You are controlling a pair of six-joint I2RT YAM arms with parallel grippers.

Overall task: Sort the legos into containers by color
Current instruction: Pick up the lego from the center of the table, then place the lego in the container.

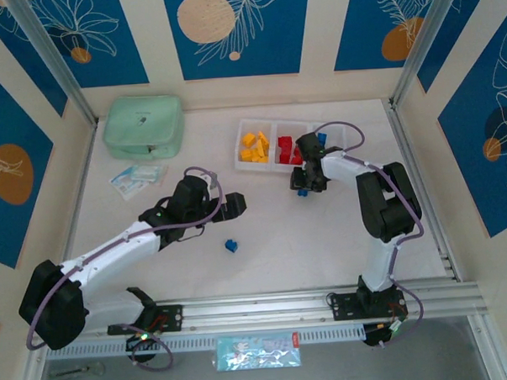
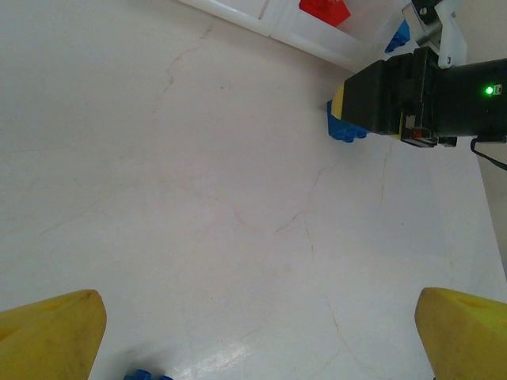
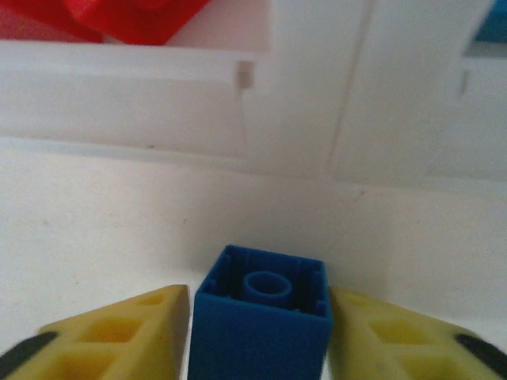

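The white three-compartment tray [image 1: 291, 165] holds yellow legos [image 1: 254, 146], red legos [image 1: 287, 148] and a blue one [image 1: 322, 139]. Just in front of it, my right gripper [image 1: 304, 190] is closing on a blue lego [image 3: 261, 332] resting at table level; its yellow fingers [image 3: 119, 340] are on both sides of the brick, hollow underside facing up. Another blue lego [image 1: 231, 245] lies loose mid-table. My left gripper [image 1: 235, 206] hovers well above the table, behind that brick, open and holding nothing. In the left wrist view, this brick [image 2: 142, 374] peeks in at the bottom edge.
A mint-green pouch [image 1: 143, 126] sits at the back left, with a small plastic packet [image 1: 138, 178] in front of it. An aluminium rail [image 1: 326, 303] runs along the near edge, and a printed packet [image 1: 257, 351] lies beyond it.
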